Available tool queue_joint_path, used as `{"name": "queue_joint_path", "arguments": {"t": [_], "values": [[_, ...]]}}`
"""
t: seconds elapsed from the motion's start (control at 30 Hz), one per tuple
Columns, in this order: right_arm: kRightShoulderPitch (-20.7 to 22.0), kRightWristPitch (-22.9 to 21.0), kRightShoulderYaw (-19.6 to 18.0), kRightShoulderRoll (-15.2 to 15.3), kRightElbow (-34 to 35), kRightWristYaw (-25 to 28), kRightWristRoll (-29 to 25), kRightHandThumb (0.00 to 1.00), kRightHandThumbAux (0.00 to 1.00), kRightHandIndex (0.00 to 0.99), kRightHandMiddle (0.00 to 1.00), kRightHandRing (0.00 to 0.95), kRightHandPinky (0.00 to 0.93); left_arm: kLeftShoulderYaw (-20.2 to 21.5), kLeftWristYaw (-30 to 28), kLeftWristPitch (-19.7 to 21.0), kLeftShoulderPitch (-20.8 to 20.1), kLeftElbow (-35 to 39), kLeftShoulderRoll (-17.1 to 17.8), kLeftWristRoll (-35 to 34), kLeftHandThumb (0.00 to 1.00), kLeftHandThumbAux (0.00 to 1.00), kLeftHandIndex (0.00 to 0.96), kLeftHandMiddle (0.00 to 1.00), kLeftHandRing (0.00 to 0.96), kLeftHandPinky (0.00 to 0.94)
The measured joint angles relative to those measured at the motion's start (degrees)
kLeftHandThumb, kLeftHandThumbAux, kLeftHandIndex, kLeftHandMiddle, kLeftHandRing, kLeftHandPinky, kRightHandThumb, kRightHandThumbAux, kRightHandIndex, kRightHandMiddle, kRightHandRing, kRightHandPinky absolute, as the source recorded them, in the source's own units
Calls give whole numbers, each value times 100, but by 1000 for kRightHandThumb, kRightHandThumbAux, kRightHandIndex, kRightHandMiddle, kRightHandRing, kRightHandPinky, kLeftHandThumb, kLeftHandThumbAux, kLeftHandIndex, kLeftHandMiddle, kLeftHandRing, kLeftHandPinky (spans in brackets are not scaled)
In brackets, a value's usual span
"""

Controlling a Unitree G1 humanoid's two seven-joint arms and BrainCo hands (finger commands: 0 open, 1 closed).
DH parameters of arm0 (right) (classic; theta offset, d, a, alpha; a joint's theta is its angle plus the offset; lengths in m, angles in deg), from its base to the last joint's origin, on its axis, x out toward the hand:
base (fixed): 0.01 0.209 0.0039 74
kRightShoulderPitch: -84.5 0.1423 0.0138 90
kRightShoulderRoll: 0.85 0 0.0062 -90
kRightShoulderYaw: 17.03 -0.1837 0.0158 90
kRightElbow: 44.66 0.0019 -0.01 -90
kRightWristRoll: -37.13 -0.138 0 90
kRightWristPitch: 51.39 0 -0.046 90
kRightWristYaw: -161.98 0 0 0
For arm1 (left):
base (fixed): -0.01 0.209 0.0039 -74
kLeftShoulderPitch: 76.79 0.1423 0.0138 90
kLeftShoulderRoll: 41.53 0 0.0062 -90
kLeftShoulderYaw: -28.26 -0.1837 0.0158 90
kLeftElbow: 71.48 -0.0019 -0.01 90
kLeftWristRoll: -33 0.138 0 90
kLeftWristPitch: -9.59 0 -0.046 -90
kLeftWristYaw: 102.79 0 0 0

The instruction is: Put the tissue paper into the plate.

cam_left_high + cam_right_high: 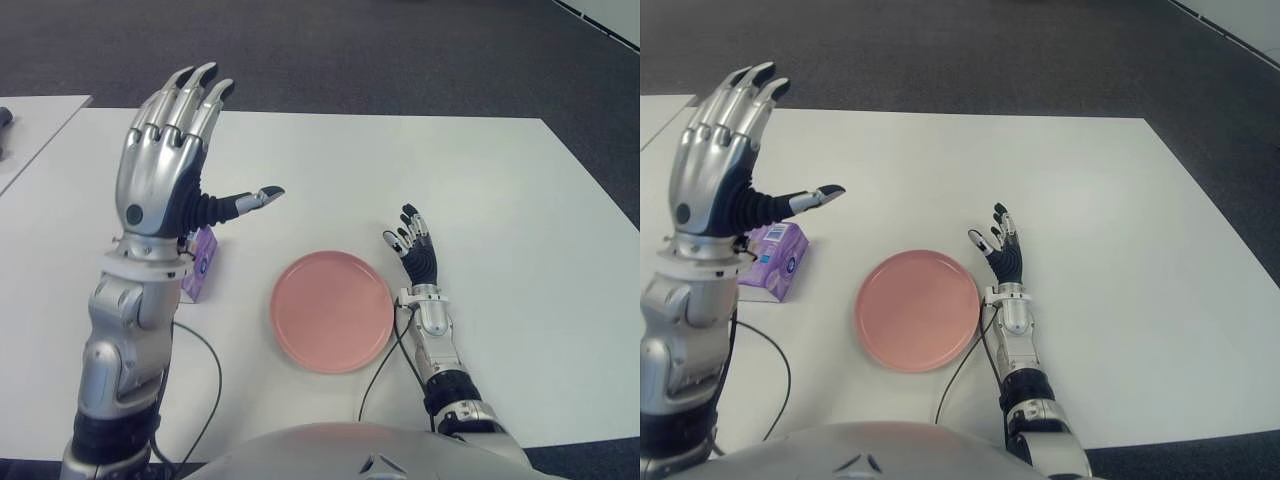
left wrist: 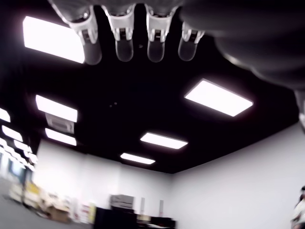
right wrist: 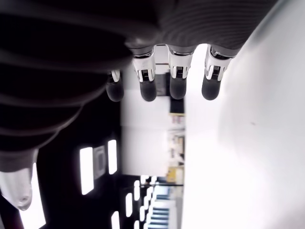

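A purple tissue paper pack [image 1: 777,258] lies on the white table [image 1: 330,170], left of the pink plate [image 1: 330,310]. The plate holds nothing. My left hand [image 1: 185,150] is raised high above the table, over the tissue pack, palm facing right, fingers straight up and thumb spread: open and holding nothing. In the left eye view it hides most of the pack [image 1: 201,262]. My right hand [image 1: 410,240] shows low beside the plate's right rim, fingers extended, open and empty.
A black cable [image 1: 205,400] runs over the table near my left arm, and another [image 1: 385,365] curves by the plate toward my right wrist. A second table's corner [image 1: 30,120] shows at far left. Dark carpet lies beyond the table's far edge.
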Motion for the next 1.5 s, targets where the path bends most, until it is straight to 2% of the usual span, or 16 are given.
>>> {"name": "queue_joint_path", "arguments": {"t": [0.1, 0.23, 0.33, 0.57, 0.67, 0.8, 0.93, 1.07, 1.5], "values": [[242, 200, -15, 118, -435, -6, 7, 0, 524, 0, 0, 0, 1, 23, -190, 301, 183, 244, -164, 560, 88, 272, 0, 0, 0, 0], [469, 556, 20, 225, -819, -75, 115, 0, 522, 0, 0, 0, 4, 98, -884, 759, 327, 542, -363, 1391, 86, 257, 0, 0, 0, 0], [566, 755, 53, 264, -1008, -96, 148, 0, 521, 0, 0, 0, 4, 213, -1393, 990, 270, 561, -396, 1817, 87, 250, 0, 0, 0, 0], [636, 1003, 92, 281, -1170, -127, 164, 0, 520, 0, 0, 0, 5, 429, -2578, 1267, 101, 338, -296, 2611, 90, 249, 0, 0, 0, 0], [652, 1048, 102, 280, -1195, -144, 164, 0, 520, 0, 0, 0, 5, 470, -2967, 1323, 262, 172, -267, 2861, 90, 249, 0, 0, 0, 0], [668, 1068, 108, 281, -1208, -159, 163, 0, 520, 0, 0, 0, 5, 426, -3350, 1351, 676, 114, -342, 3198, 86, 243, 0, 0, 0, 0], [670, 1081, 107, 304, -1234, -160, 163, 0, 520, 0, 0, 0, 5, 292, -3545, 1384, 1044, 111, -540, 3536, 76, 234, 0, 0, 0, 0], [681, 1094, 107, 318, -1269, -159, 163, 0, 520, 0, 0, 0, 5, 215, -3640, 1425, 1191, 55, -699, 3800, 72, 226, 0, 0, 0, 0], [744, 1116, 109, 321, -1361, -159, 162, 0, 520, 0, 0, 0, 5, 120, -3815, 1572, 989, -437, -895, 4377, 38, 210, 0, 0, 0, 0]]}}
